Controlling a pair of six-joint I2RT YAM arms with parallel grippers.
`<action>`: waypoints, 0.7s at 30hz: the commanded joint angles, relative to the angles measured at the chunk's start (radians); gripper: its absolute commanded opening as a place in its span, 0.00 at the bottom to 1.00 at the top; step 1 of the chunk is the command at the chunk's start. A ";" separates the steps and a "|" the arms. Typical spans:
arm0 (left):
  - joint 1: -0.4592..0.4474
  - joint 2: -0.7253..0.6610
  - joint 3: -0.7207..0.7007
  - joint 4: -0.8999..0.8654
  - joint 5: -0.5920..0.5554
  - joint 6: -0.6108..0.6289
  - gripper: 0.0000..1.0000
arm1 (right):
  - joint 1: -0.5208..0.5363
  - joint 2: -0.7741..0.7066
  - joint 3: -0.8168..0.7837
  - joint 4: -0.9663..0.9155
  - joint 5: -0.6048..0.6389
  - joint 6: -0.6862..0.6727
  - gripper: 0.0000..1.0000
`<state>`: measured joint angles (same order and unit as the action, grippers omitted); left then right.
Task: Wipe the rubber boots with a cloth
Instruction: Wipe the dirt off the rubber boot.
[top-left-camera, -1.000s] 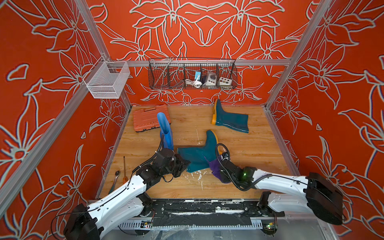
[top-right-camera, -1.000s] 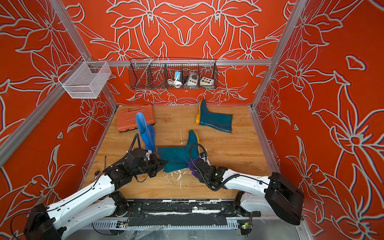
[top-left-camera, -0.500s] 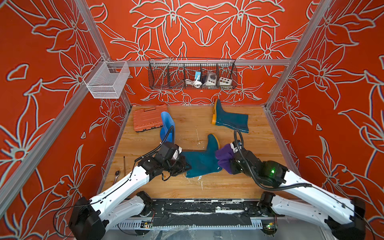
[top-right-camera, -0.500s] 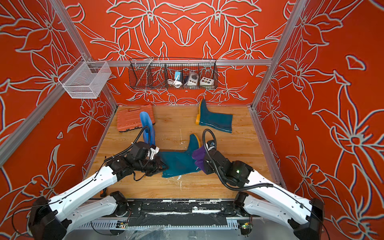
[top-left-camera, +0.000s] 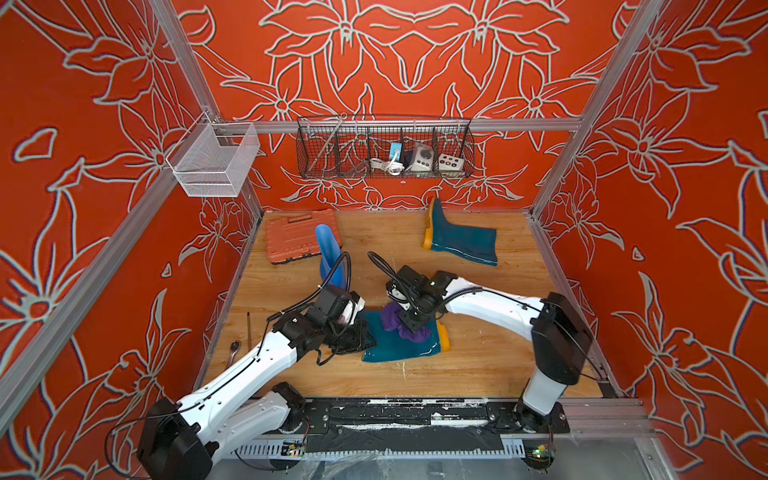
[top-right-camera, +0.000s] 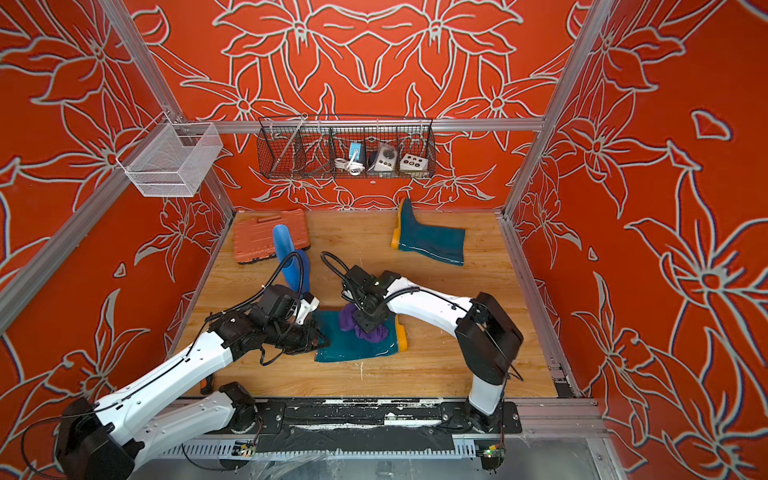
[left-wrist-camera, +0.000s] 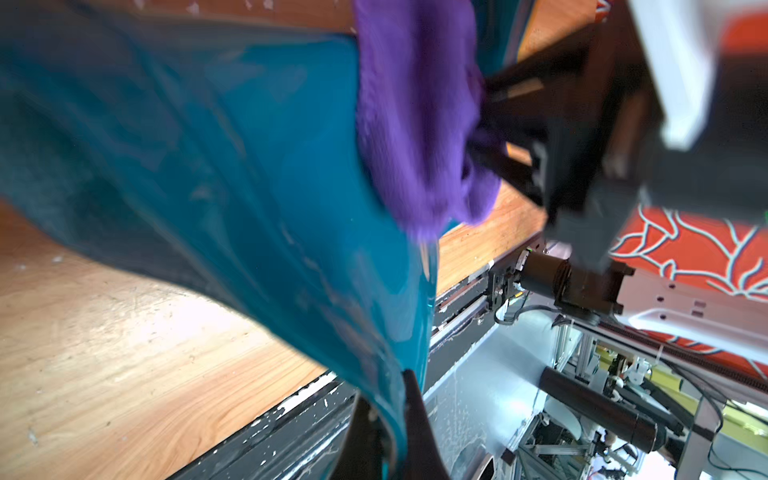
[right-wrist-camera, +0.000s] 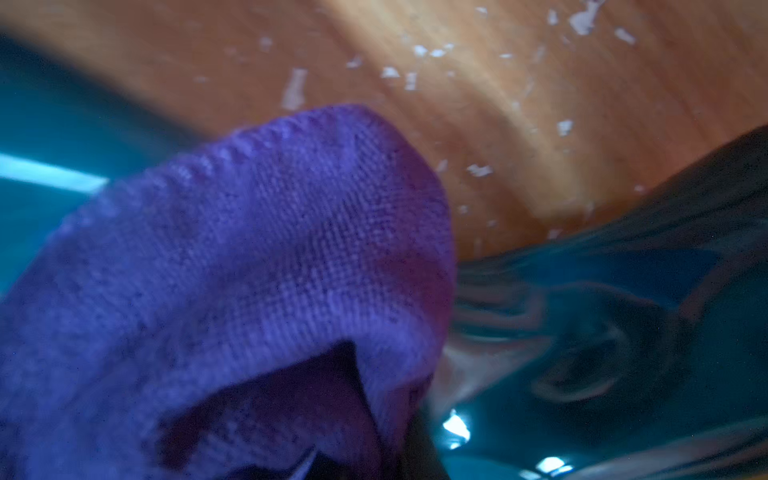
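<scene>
Top views both show the wooden table (top-left-camera: 478, 365) with three boots on it. The step in hand looks like the wiping of the near teal boot (top-left-camera: 399, 349), which lies flat on its side close to the front edge, its yellow sole toward the right arm's side. The far teal boot (top-left-camera: 461, 243) lies on its side well apart at the back. The blue boot (top-left-camera: 328, 257) stands just beside the orange tool case (top-left-camera: 291, 241) at the back left, and neither arm touches either of these. The cloth (top-left-camera: 392, 318) is bunched into a purple wad resting on the middle of the near teal boot's shaft. The right gripper (top-left-camera: 410, 327) bears on it from above, clenched on the wad; in the left wrist view its dark fingers (left-wrist-camera: 513, 172) pinch the fabric against the glossy rubber. The left gripper (top-left-camera: 358, 338) is clamped on the open shaft end of the same boot, nipping the rim, so it seems to act as the anchor. By my reading this boot is only partly wiped and the other two are not yet done. The next move calls for dragging the wad along the shaft toward the left gripper under steady downward pressure. The rim hold must stay firm so the slick boot does not slide.
</scene>
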<state>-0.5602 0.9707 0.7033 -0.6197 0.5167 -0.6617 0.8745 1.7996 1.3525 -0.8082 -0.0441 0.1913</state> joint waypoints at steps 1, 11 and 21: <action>0.003 -0.004 0.011 -0.040 0.071 0.055 0.00 | -0.120 0.063 0.086 -0.081 0.123 -0.066 0.00; 0.003 -0.031 -0.027 0.005 0.063 0.043 0.00 | -0.182 0.027 0.180 -0.079 0.140 -0.035 0.00; 0.003 -0.002 -0.017 0.026 0.067 0.041 0.00 | -0.044 0.028 0.060 -0.031 0.009 -0.041 0.00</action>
<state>-0.5556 0.9695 0.6857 -0.5869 0.5381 -0.6430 0.8474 1.7813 1.4460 -0.8291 -0.0200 0.1669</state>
